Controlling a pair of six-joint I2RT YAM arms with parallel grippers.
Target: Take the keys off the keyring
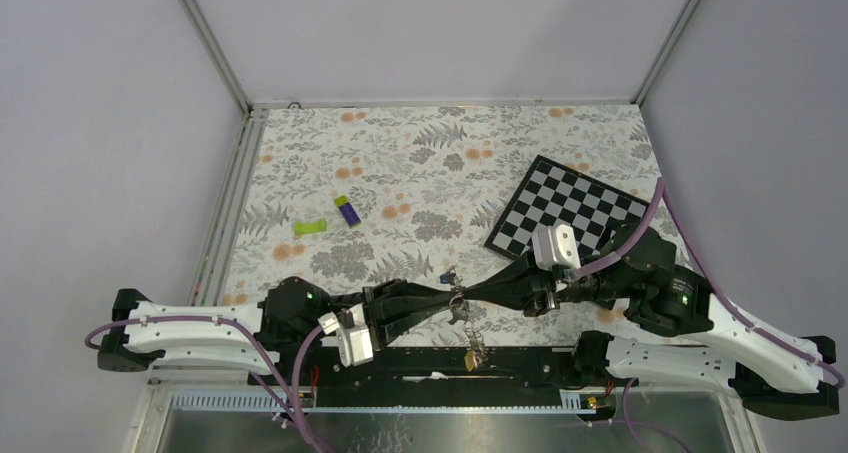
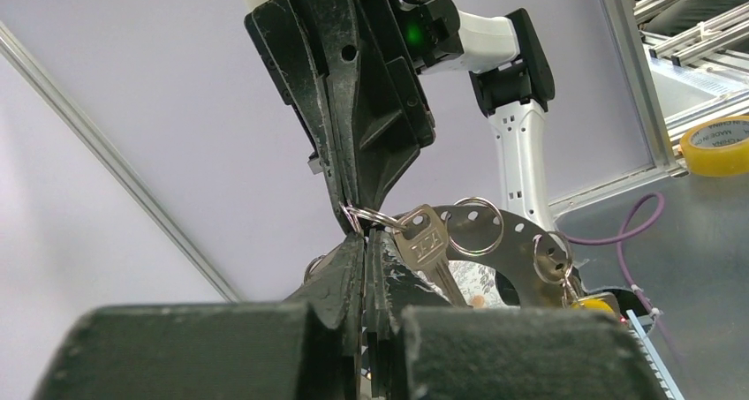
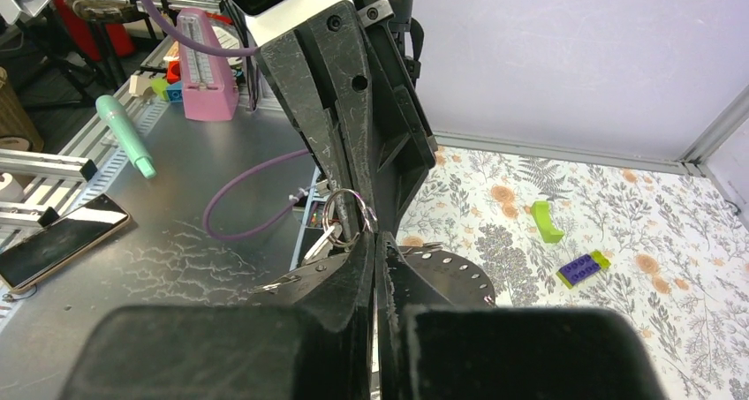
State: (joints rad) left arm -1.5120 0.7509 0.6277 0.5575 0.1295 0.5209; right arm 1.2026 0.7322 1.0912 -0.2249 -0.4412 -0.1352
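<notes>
Left gripper point(image 2: 364, 250): scuffed black plastic fingers are pressed flat together, tips set against a thin wire split ring point(image 2: 369, 216); whether it is pinched cannot be told.
Right gripper point(image 3: 375, 241): matching tapered fingers are clamped on that ring from the opposite side.
Keyring point(image 2: 517, 223): flat grey perforated metal, carried in the air just behind the tips.
Keys point(image 2: 426, 245): a silver one is hung from the split ring.

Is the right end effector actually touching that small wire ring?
Touching: in the left wrist view the right end effector pinches the small wire ring between its shut tips.
</notes>
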